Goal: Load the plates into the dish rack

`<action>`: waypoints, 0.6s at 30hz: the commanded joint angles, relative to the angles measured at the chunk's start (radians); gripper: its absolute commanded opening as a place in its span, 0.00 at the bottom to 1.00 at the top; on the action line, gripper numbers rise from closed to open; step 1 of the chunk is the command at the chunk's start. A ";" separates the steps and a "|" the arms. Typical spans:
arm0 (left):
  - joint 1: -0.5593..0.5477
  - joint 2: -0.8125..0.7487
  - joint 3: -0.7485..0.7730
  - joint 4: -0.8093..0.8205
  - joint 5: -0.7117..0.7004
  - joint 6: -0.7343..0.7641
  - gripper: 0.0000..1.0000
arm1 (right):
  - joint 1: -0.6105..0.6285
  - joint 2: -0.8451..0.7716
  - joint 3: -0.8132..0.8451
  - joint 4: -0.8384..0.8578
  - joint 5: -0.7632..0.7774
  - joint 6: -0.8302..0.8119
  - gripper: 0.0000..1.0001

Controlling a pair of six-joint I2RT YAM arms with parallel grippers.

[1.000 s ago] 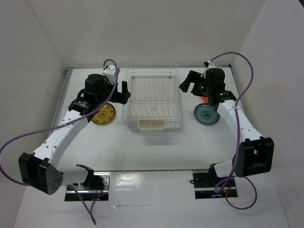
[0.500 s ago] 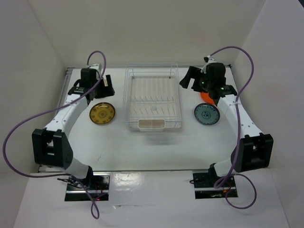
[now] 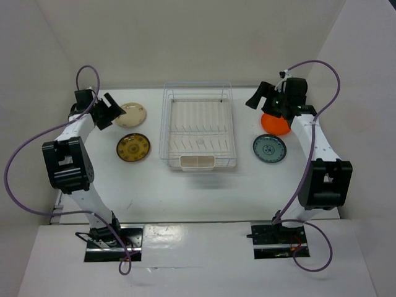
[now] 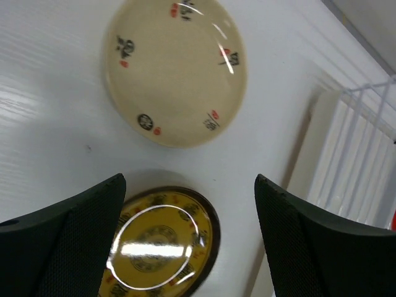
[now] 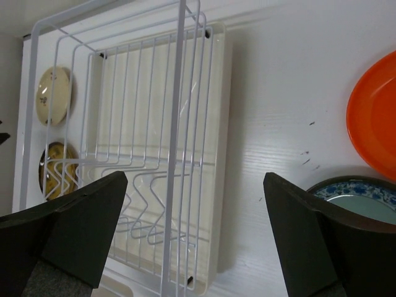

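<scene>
Rack (image 3: 198, 116) stood empty; beige plate (image 3: 132, 114) & yellow plate (image 3: 133, 148) lay flat on surface (image 3: 185, 192) left of it, orange plate (image 3: 275, 126) & blue plate (image 3: 269, 149) right. Left gripper (image 3: 109, 111) & right gripper (image 3: 260, 98) gaped wide, empty. Plates prob. stiff, slick, chippable: pinch at rim.

White table (image 3: 198, 192) showed a fine lengthwise grain in both wrist views. A few small dark scuff marks (image 5: 307, 158) sat on it in the right wrist view, one speck (image 4: 88, 147) in the left. Plain white walls (image 3: 204, 43) closed off back, left and right.
</scene>
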 commanded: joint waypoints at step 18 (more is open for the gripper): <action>0.172 0.269 0.094 0.191 0.237 -0.041 0.84 | -0.039 -0.153 -0.055 0.050 -0.055 -0.023 1.00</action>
